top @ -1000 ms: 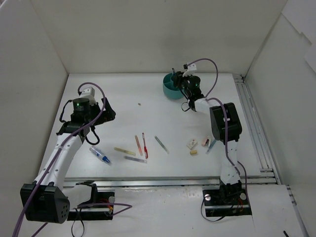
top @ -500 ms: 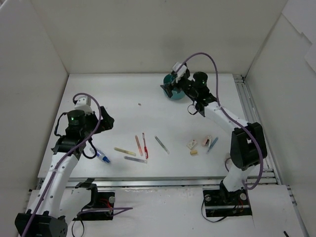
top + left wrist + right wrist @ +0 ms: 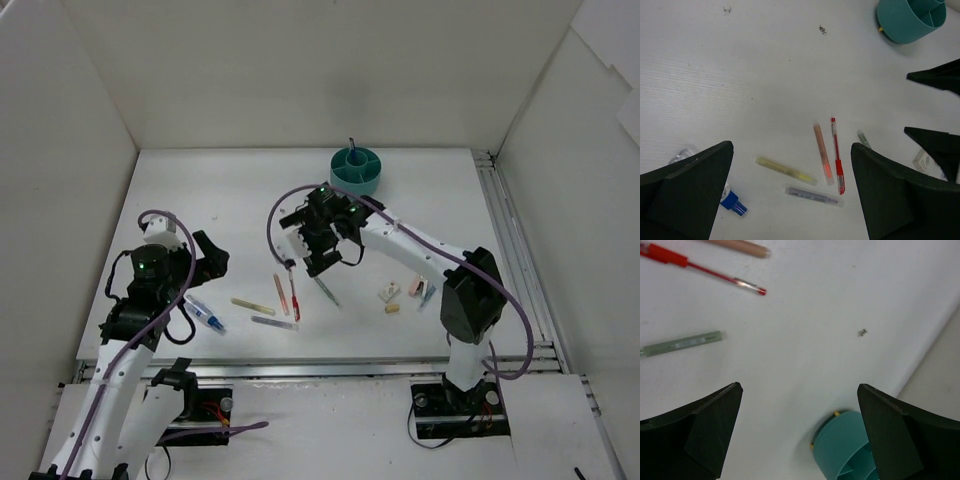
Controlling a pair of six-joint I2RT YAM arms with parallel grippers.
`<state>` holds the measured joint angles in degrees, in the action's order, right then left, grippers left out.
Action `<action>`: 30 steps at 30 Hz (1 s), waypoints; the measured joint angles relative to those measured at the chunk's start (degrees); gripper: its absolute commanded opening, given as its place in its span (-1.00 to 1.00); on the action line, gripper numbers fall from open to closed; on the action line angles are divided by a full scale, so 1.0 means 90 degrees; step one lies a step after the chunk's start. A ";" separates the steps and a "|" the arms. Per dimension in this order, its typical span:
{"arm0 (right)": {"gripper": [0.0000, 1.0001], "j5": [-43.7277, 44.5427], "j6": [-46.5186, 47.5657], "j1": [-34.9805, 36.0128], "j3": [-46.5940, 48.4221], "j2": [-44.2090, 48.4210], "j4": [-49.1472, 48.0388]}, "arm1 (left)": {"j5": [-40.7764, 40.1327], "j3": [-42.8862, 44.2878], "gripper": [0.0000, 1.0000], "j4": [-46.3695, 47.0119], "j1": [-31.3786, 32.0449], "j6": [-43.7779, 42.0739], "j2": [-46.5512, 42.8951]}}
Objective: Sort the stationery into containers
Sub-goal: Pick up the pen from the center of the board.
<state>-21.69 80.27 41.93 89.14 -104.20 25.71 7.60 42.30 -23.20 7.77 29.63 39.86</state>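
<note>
The right gripper [image 3: 799, 387] is hanging with its jaws spread wide and gripping nothing, on the near side of the teal organiser cup [image 3: 355, 172], well above the table and beyond the red pen [image 3: 293, 295], orange pen [image 3: 281, 294] and grey pen [image 3: 326, 291]. The left gripper [image 3: 791, 145], likewise gaping and empty, is hovering far left of the cup by the blue-and-white pen [image 3: 203, 314]. Cream erasers [image 3: 389, 292] are lying nearer than the cup, slightly right

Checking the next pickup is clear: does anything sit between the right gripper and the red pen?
Nothing visible does. The open right gripper hangs well above the table and beyond the red pen, with only bare table showing between them.
</note>
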 measured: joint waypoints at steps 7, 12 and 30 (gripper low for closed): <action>0.93 0.0306 0.1294 0.0746 0.0002 -0.0845 0.0787 | -0.0087 -0.0206 0.99 -0.0095 0.0058 0.0211 -0.0078; 0.68 0.0313 0.1666 0.1035 0.0005 -0.1256 0.0923 | -0.0219 -0.0413 0.99 -0.0233 0.0136 0.0287 -0.0068; 0.00 0.0087 0.1656 0.1226 0.0240 -0.1940 0.1217 | -0.0386 -0.0413 0.99 -0.0257 0.0231 0.0287 0.0345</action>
<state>-20.91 95.18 52.97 91.31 -121.67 36.67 4.12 38.59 -25.52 9.85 32.21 42.96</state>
